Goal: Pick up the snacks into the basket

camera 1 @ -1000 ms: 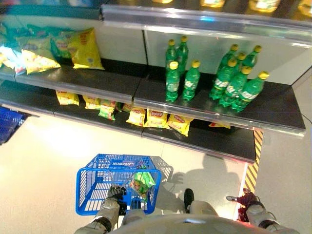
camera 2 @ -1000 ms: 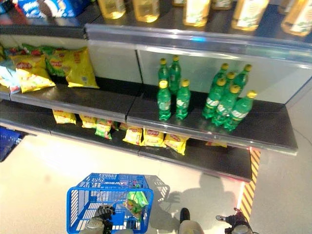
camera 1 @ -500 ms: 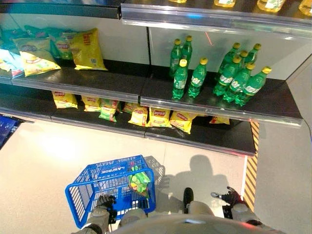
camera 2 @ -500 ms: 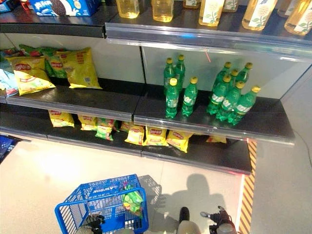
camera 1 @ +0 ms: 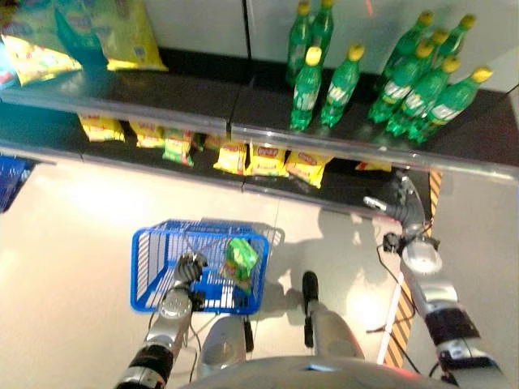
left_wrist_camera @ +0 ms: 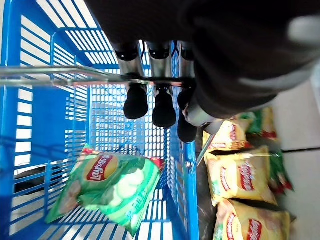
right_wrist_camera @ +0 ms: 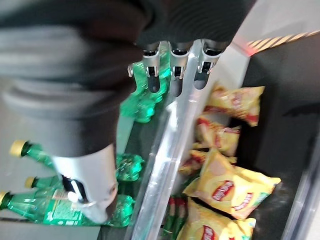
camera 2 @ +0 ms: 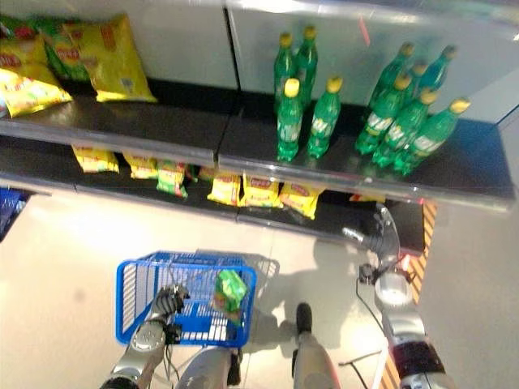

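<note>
At about 7 o'clock in the left eye view, the blue basket [camera 1: 162, 279] hangs above the pale floor [camera 1: 73, 219], and the left hand [camera 1: 186, 268] has its fingers [left_wrist_camera: 135, 102] curled around the thin metal handle [left_wrist_camera: 60, 74] of it. Inside the basket there is one green snack bag [left_wrist_camera: 107, 189]. It lies against the wall of the basket at the side toward the robot's right, below the curled fingertips and apart from them, so the hand holds the handle and not the bag.

At about 3 o'clock in the same view, the right hand [camera 1: 392, 202] is raised in front of the edge of the lower shelf [camera 1: 349, 193]. In the right wrist view its fingers [right_wrist_camera: 174, 70] are straight and relaxed and they hold nothing. Beyond the fingertips lie yellow snack bags [right_wrist_camera: 231, 186] on the dark lower shelf, near the hand but not touching it. More of these yellow bags [camera 1: 263, 160] stand in a row along the lower shelf from 10 o'clock to 1 o'clock, with one green bag [camera 1: 177, 147] among them.

On the middle shelf [camera 1: 162, 97] above, green bottles [camera 1: 422, 85] with yellow caps stand in two groups at 12 and 1 o'clock, and big yellow bags [camera 1: 122, 36] lean at 11 o'clock. A yellow and black striped strip [camera 1: 397, 324] runs over the floor at 4 o'clock. A second blue basket [camera 1: 10, 180] shows at 9 o'clock.
</note>
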Available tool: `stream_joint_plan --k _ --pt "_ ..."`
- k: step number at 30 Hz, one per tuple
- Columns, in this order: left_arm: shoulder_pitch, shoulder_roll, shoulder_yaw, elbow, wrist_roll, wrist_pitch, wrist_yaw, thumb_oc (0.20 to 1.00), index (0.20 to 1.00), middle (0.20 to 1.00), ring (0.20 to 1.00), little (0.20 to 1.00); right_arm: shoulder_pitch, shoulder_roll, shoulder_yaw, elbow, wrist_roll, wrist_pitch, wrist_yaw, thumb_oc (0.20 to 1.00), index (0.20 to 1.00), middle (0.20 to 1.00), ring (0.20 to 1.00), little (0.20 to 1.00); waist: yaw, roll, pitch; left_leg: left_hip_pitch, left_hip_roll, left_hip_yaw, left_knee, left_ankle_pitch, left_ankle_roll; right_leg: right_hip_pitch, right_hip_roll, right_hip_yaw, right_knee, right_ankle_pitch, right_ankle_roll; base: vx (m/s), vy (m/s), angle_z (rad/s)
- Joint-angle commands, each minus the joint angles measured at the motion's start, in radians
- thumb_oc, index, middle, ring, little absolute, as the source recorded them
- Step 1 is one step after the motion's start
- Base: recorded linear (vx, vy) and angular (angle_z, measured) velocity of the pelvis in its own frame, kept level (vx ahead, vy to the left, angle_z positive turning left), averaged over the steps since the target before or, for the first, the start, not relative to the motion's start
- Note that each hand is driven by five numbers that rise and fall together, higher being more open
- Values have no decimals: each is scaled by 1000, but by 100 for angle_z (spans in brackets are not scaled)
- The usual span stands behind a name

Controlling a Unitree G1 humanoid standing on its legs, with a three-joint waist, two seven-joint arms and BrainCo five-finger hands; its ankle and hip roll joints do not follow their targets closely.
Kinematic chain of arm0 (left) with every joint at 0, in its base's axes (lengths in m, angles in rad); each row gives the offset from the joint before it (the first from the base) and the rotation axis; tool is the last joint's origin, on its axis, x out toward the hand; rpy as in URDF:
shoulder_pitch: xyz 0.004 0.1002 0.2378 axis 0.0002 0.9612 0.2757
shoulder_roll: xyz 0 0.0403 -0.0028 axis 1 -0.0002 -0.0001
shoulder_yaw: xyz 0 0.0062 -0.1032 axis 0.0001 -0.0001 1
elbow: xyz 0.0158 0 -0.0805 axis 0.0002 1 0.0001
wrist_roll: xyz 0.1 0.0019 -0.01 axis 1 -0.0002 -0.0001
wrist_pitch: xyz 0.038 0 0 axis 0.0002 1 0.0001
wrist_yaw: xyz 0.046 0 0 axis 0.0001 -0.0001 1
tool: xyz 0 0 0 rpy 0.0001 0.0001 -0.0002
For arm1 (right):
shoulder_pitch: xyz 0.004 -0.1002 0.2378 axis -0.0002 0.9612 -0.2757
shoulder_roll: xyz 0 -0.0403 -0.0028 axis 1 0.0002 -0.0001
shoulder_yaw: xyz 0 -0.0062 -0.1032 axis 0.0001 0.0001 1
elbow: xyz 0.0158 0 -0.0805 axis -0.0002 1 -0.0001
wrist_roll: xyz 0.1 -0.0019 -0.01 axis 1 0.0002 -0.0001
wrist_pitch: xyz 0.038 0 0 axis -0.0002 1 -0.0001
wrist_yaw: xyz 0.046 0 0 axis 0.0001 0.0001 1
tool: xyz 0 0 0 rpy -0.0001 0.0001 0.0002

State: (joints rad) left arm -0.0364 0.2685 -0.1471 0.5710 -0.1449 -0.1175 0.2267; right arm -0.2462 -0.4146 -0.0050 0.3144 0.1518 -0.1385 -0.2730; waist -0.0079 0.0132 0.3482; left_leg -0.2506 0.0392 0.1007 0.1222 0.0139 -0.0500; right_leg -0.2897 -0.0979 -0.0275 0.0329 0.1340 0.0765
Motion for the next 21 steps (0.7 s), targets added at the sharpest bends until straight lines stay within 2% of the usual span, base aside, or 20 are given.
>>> stream_joint_plan --k 1,6,15,21 --pt "3 68 -3 -131 -41 -86 19 200 200 200 200 200 -40 -55 -25 -78 32 -65 -57 1000 1000 1000 1000 1000 8 -19 -1 -93 -45 -51 90 -42 19 -55 9 -23 136 -150 55 -71 5 4" --pt "-12 58 0 -217 -79 -92 35 200 200 200 200 200 -104 -72 -16 -114 41 -65 -78 1000 1000 1000 1000 1000 18 -24 28 -135 -49 -63 106 -37 16 -85 9 -9 143 -143 54 -23 11 9" --pt "-16 76 3 -342 -78 -115 55 200 200 200 200 200 -233 -96 -3 -118 68 -75 -127 1000 1000 1000 1000 1000 48 -33 80 -163 -60 -67 149 -61 23 -97 -4 -2 154 -141 51 -19 8 7" --pt "-13 101 -5 -375 -68 -120 49 200 200 200 200 200 -329 -173 -13 -100 76 -78 -166 1000 1000 1000 1000 1000 61 -43 98 -166 -61 -74 172 -79 23 -91 -4 -3 161 -147 54 2 9 6"
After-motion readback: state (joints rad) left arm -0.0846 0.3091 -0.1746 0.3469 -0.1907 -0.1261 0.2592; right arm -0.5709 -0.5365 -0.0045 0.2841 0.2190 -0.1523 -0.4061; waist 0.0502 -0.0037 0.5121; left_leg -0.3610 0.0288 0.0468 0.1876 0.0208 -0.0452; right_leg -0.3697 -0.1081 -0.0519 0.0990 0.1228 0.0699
